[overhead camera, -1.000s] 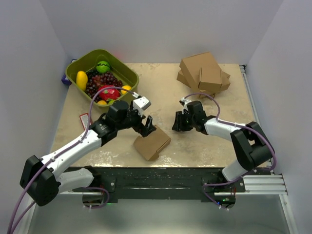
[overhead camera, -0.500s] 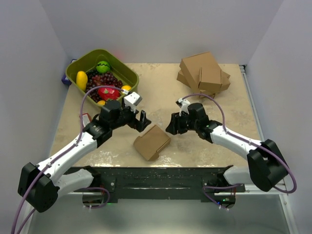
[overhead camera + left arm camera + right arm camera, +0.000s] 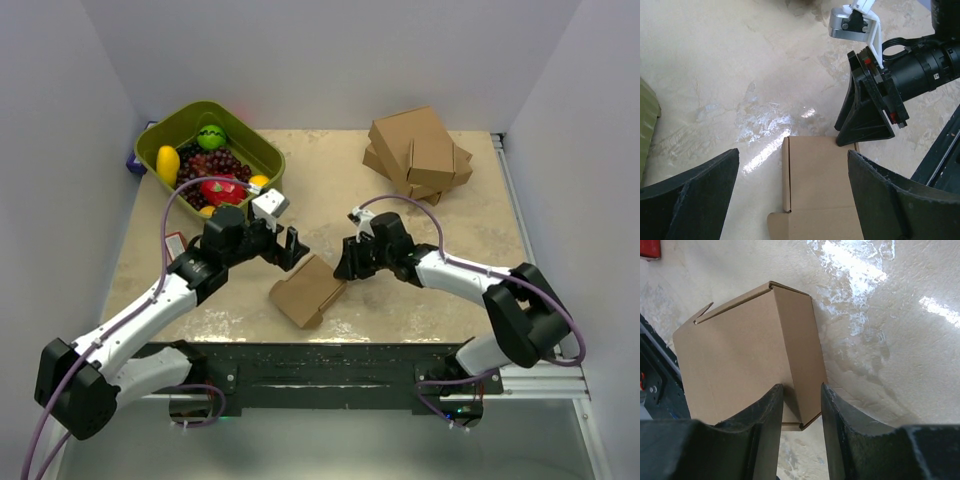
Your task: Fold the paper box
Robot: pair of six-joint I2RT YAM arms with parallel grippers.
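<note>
The paper box (image 3: pixel 308 290), flat brown cardboard, lies near the table's front middle. In the left wrist view its creased panel and rounded flap (image 3: pixel 815 190) sit below and between my wide-open left gripper (image 3: pixel 795 200), which hovers well above its far end (image 3: pixel 290 247). My right gripper (image 3: pixel 345 266) is at the box's right corner. The right wrist view shows its narrow jaws (image 3: pixel 802 412) astride the box's folded edge (image 3: pixel 790 340), one finger (image 3: pixel 765 425) on the top panel and the other against the side panel. The right gripper's fingers (image 3: pixel 865 120) also show in the left wrist view, touching the box's far edge.
A green basket (image 3: pixel 160 140) of fruit stands at the back left. A pile of larger brown cartons (image 3: pixel 418 150) sits at the back right. A small red-edged card (image 3: pixel 173 245) lies on the table (image 3: pixel 330 190) by the left arm. Grey walls close in three sides.
My right gripper slid left to the box's right corner, widened, then narrowed onto its edge. The left gripper drew back up-left off the box, staying open. The box shifted slightly left.
</note>
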